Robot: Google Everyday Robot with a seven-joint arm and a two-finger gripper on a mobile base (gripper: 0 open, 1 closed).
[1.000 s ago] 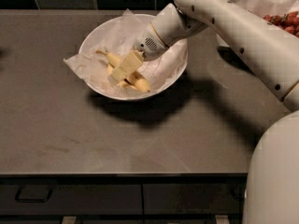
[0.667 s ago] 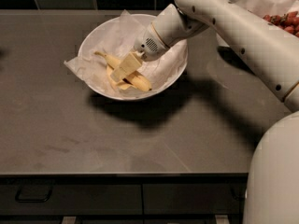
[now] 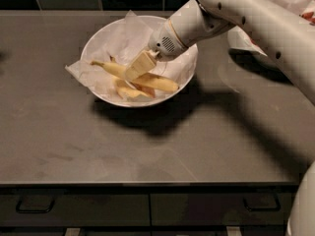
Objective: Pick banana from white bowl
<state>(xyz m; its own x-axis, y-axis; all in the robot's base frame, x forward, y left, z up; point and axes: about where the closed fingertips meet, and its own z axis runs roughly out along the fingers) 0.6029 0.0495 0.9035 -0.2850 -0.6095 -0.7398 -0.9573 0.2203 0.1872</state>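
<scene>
- Camera view, only one given: white bowl [image 3: 158, 100] sat on dark tabletop [image 3: 74, 146], toward the back, lined w/ crinkled paper [image 3: 78, 72].
- Banana [image 3: 162, 84] was in the bowl, long axis running roughly left-right, stem end at the left and a bit higher, blunt end lower right, near the bowl's right wall.
- Shorter banana [image 3: 129, 92] lay just under and in front of it, touching or nearly so.
- Arm [image 3: 256, 18] came in from the right/back, wrist angled down-left into the bowl.
- Claw [image 3: 139, 66] was right at the banana's middle, crossing its long axis approx. square-on, so no offset left to close.
- Claw state: clenched on the banana, though the far side was hidden.
- Judgement: w/ the hold at mid-length the banana should stay level; the next move called for a straight lift, clear of the rim and paper.
- Risk: the paper or the shorter banana dragging up too.
</scene>
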